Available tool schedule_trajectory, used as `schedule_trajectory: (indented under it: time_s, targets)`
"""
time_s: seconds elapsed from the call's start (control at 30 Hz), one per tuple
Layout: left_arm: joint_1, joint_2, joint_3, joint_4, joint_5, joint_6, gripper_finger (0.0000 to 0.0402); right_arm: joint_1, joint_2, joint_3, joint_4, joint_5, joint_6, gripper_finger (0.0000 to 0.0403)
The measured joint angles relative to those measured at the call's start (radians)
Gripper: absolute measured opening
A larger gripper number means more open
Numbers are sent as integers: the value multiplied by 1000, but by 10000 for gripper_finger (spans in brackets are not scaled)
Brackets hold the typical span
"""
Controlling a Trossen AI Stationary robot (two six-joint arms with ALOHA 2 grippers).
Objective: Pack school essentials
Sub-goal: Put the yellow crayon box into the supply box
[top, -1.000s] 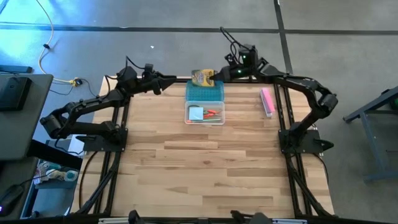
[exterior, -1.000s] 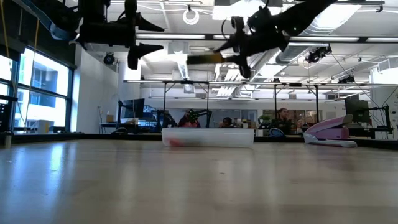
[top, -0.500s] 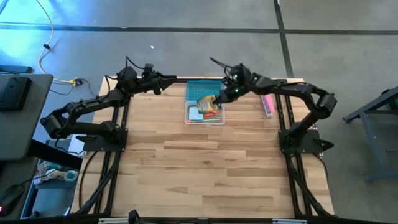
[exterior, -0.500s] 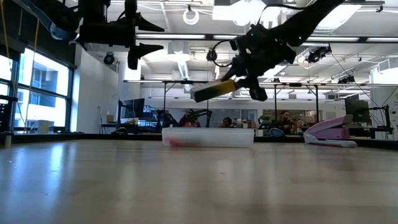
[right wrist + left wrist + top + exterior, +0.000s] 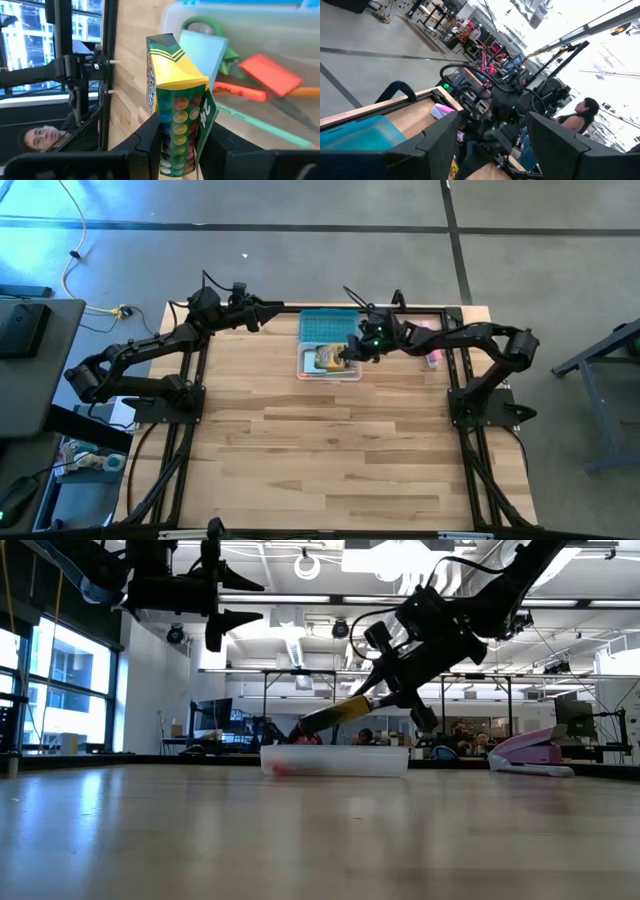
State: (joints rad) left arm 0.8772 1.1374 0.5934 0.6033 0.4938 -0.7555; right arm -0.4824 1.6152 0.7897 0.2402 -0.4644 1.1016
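Now the right gripper hangs over the clear box at the far middle of the surface, its jaws clamped on the crayon pack. In the low view the pack is tilted: its long axis slopes down and to the left, the free end lowest, just above the box's rim, the gripped end higher up between the fingers. From above, the pack lies over the box's opening, its long axis running roughly left to right, free end to the left.

In the right wrist view the pack's flap end points away from the gripper toward the box, and the printed crayon face shows between the two dark fingers. Behind it, inside the box, lie the note pad, the scissors with their green handle, a red piece, an orange pencil and a green pencil.

The blue lid lies just beyond the box, touching its far side. The pink bar rests on the right, partly under the right arm.

The left gripper waits raised at the far left, jaws wide and holding nothing.
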Motion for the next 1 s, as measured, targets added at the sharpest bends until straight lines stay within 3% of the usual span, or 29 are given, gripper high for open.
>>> schedule_trajectory:
  time_s: [0.33, 0.57, 1.0]
  targets:
    - [0, 1, 0, -2, 0, 0, 225, 34, 145, 130, -2, 16, 0, 87]
    - [0, 1, 0, -3, 1, 0, 225, 31, 167, 168, -55, -11, -18, 90]
    - [0, 1, 0, -5, 1, 16, 225, -8, 164, 175, -71, -32, -1, 185]
